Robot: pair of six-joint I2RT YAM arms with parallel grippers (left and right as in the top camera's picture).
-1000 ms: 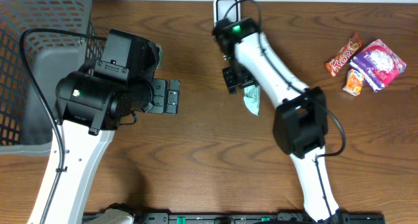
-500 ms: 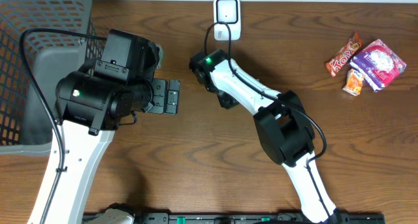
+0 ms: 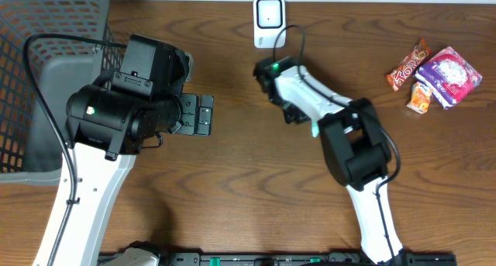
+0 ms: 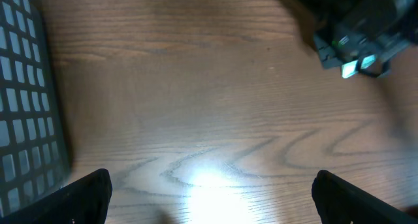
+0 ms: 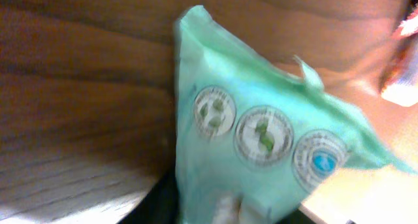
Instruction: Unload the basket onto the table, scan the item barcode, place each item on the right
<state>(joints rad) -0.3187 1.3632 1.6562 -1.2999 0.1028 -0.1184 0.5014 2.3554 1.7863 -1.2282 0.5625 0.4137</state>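
Green packet: pinched near its lower edge in the right gripper, clenched on it as far as the wrist view showed, and held at about five o'clock from the white scanner. Swung out toward nine o'clock half a second earlier, then came back to the middle, with the jaws drawn tighter along the way. Faced the wrist camera with three round badges and no barcode, so probably needed another turn toward the scanner window before any read.

Around it, from big to small:
- wooden table under everything;
- grey basket at nine o'clock;
- left arm unmoved beside the basket, with the left gripper spread wide and empty above bare wood;
- purple pouch, red bar and orange sachet, clustered at two o'clock, well apart from the scanner.

Found no obstacle between packet and scanner.
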